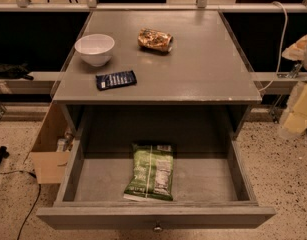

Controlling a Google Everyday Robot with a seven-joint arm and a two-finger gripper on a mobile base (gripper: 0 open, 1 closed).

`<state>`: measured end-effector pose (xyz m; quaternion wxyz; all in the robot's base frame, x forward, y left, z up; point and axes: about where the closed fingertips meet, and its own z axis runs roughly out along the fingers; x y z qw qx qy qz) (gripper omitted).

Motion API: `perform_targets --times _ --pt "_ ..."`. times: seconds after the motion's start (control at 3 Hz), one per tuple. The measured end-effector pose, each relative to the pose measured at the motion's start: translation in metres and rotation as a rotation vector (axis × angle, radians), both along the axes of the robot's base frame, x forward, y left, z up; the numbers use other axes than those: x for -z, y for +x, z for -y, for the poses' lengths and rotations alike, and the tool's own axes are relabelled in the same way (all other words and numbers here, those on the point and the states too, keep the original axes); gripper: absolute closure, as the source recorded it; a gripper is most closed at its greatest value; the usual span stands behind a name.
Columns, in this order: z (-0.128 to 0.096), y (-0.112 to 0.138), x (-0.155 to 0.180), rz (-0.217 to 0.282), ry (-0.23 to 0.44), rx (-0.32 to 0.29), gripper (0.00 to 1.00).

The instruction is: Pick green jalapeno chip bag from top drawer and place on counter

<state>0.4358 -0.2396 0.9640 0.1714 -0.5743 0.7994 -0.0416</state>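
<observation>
The top drawer (153,216) of a grey wooden cabinet stands open below the counter (203,69), its front panel and small round knob (157,228) nearest the camera. Inside it, the green chip bag (150,171) lies flat on the drawer floor, midway between the side walls and close to the front panel, with its length running front to back.

On the counter, a white bowl (94,49) sits near the left edge. A brown-gold can lies toward the back edge, just right of the bowl. A flat dark blue packet (116,79) rests near the front-left corner.

The robot's pale gripper (298,116) hangs beyond the counter's right edge, well apart from the drawer and the bag. It is open. A cardboard box (48,154) stands on the speckled floor (283,174) by the cabinet's left side.
</observation>
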Motion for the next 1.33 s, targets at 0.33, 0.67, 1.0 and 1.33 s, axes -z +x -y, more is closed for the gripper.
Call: perform_targets --times 0.33,0.67,1.0,1.33 --pt "0.001 0.000 0.000 0.001 0.000 0.002 0.00" --pt "0.001 0.001 0.001 0.006 0.006 -0.019 0.00" --pt "-0.004 0.000 0.013 0.014 0.080 -0.114 0.00" --pt "-0.026 -0.007 0.021 0.030 0.118 -0.293 0.00"
